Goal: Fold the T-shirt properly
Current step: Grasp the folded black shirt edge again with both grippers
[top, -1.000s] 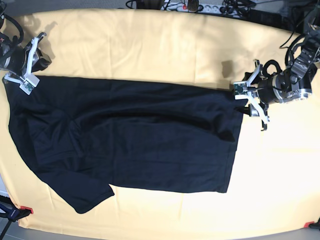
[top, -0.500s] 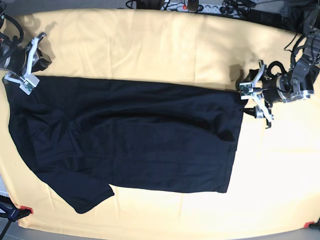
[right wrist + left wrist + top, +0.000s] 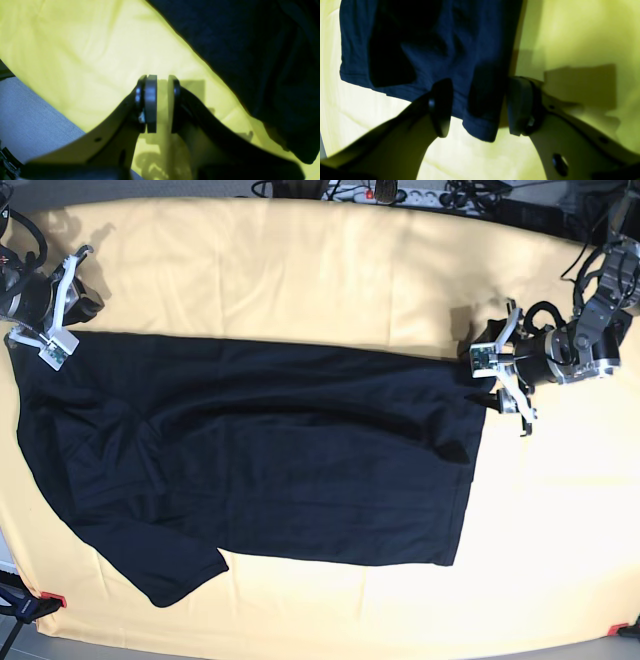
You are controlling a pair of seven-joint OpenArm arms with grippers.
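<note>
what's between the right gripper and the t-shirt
Only bare pale yellow cloth: the right wrist view shows the right gripper over it, apart from the T-shirt, nothing between its pads.

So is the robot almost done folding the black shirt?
Not yet. The T-shirt looks folded lengthwise once, with one sleeve poking out at the lower left. Right now the left gripper has its fingers spread around the shirt's corner hem, not pinching it. The right gripper waits over the yellow cloth, holding nothing. The crosswise folds are left.
</note>
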